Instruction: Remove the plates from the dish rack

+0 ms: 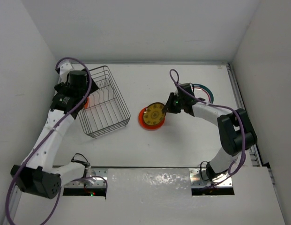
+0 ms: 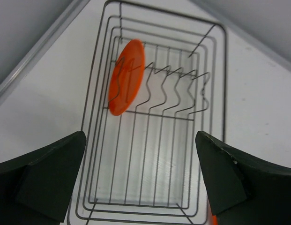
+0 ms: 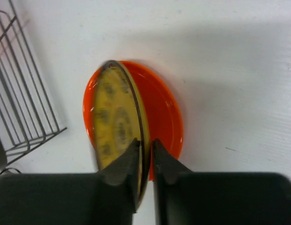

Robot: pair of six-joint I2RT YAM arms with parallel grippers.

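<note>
Scanning from above, we see the dish rack (image 1: 112, 115) nearly unloaded. Left wrist: left fingers (image 2: 47, 173) apart, an upright orange plate (image 2: 127, 77) ahead. Right wrist: right fingers (image 3: 121, 169) clamp the yellow plate (image 3: 112, 122) at its rim over a flat orange plate (image 3: 161, 117); stiff, slick, light, we judge.

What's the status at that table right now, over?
Left tool open, above the rack. Right tool shut on yellow plate, tilted over flat orange plate. Upright orange plate waits in rack. Nothing blocking it.
</note>
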